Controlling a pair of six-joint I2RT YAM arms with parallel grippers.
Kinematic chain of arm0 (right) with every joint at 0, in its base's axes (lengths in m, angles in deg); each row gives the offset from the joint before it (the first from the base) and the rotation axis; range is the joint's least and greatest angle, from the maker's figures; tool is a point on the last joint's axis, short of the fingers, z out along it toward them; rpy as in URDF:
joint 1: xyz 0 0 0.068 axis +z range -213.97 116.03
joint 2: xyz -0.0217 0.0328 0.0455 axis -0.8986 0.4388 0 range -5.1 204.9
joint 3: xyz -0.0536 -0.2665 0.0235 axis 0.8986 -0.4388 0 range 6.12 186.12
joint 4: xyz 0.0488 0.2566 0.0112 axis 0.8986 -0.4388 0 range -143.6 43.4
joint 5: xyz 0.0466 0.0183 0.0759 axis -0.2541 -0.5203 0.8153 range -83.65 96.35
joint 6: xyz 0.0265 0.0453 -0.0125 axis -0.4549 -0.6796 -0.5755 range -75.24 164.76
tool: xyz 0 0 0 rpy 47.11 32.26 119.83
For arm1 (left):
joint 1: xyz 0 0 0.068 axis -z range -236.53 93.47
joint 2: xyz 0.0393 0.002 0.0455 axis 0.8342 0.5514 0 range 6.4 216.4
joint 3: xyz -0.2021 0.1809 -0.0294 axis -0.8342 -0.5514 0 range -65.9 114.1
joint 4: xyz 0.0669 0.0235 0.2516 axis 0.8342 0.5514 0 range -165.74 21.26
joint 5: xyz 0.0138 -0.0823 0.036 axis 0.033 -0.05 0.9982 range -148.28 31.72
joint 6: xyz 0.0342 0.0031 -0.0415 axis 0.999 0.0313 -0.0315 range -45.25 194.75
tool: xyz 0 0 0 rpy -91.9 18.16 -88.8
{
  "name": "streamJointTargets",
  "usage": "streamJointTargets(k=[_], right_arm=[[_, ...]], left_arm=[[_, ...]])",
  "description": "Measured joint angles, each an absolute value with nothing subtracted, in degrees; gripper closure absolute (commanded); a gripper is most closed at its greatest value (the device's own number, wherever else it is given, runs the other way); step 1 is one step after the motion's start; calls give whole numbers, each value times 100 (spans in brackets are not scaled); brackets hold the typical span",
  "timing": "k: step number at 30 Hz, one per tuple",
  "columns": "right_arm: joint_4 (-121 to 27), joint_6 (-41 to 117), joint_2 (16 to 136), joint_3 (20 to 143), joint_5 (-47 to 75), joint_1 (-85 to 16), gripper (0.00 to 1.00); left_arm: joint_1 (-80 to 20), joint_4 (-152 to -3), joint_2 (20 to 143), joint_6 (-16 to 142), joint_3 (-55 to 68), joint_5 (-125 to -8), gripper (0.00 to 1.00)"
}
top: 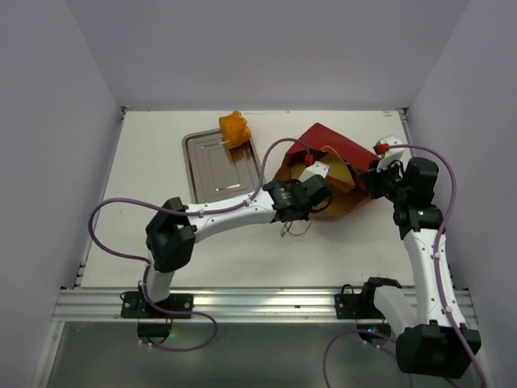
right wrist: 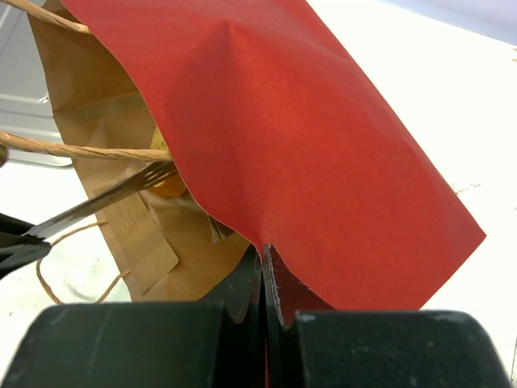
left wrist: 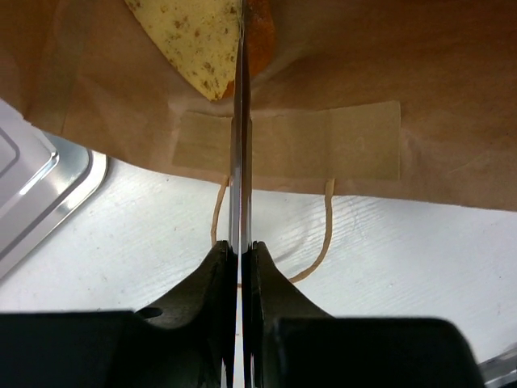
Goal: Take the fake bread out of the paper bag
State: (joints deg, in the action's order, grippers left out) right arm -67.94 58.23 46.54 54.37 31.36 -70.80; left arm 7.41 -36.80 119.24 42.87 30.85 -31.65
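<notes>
The paper bag point(top: 327, 141) lies on its side right of centre, red outside, brown kraft inside point(left wrist: 404, 81), mouth facing the front. My left gripper point(top: 333, 182) reaches into that mouth, its long thin fingers point(left wrist: 241, 162) pressed together and shut. They run over a pale yellow speckled wedge of fake bread point(left wrist: 194, 40) with an orange piece point(left wrist: 260, 40) beside it; whether they pinch either does not show. My right gripper point(right wrist: 265, 252) is shut on the bag's red upper wall point(right wrist: 307, 121), holding it raised. An orange bun point(top: 234, 128) sits outside the bag.
A silver metal tray point(top: 212, 170) lies left of the bag, with the bun at its far right corner. One of the bag's thin loop handles point(left wrist: 323, 250) trails on the white table below the mouth. Grey walls close in the back and both sides.
</notes>
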Motion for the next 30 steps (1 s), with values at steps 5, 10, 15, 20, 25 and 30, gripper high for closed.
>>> streamJointTargets(k=[5,10,15,20,25,30], right_arm=[[-6796,5821,4648,5434,3138,-7080,100],[-6796,5821,4639,5424,3138,-7087,100],[-6794,5821,4621,5397,3138,-7113,100],[-6796,5821,4621,5397,3138,-7117,100],[-6796,5821,4621,5397,3138,-7117,100],[-6796,5821,4621,5397,3138,-7124,100]], left_arm=[[754,-3745,11412,4281,2545,-3242,100],[769,-3900,10510,4224,1913,-3486,100],[774,-4298,9644,4141,1247,-3893,100],[776,-4657,9222,4088,689,-4378,100],[776,-4884,8483,4106,-14,-4916,100],[778,-4902,6991,4257,-657,-5392,100]])
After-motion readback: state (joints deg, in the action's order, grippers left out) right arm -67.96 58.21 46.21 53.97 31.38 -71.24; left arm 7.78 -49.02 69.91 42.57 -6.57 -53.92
